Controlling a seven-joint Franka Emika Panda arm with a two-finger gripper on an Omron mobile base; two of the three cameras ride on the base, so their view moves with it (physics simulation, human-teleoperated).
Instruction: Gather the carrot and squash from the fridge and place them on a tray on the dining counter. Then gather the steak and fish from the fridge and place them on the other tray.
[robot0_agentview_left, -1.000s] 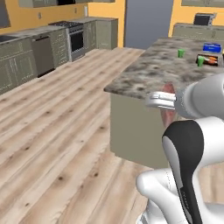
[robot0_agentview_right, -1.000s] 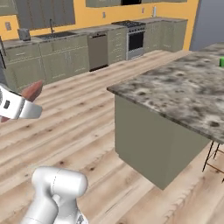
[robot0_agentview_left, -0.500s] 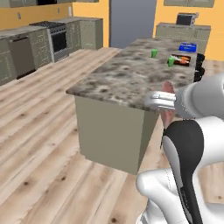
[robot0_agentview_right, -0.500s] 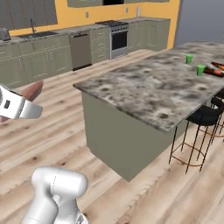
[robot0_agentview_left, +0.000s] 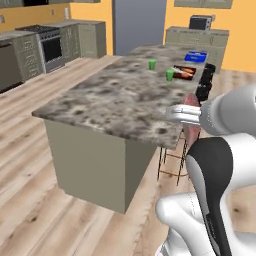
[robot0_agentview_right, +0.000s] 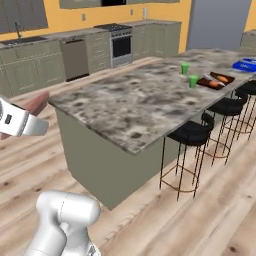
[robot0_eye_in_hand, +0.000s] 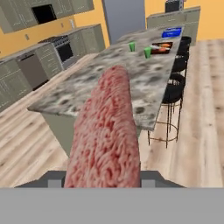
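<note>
My claw (robot0_eye_in_hand: 103, 183) is clamped on the steak (robot0_eye_in_hand: 107, 131) (fills mid-frame in the hand view). The dining counter (robot0_agentview_left: 120, 100) sits center frame, tray (robot0_agentview_left: 184, 71) toward upper right.

The steak (robot0_eye_in_hand: 107, 131) is mottled pink and red with a grainy, pebbled texture. The dining counter (robot0_agentview_left: 125, 97) has a speckled grey-and-brown granite top over an olive-grey body. Two cups (robot0_agentview_left: 170, 74) on it are bright green; one tray (robot0_agentview_left: 195, 56) is blue, the other tray (robot0_agentview_left: 183, 72) dark with orange on it. The stools (robot0_agentview_right: 190, 132) have black seats. The floor (robot0_agentview_right: 210, 210) is pale wood planking, the walls (robot0_agentview_left: 95, 10) orange-yellow.
</note>
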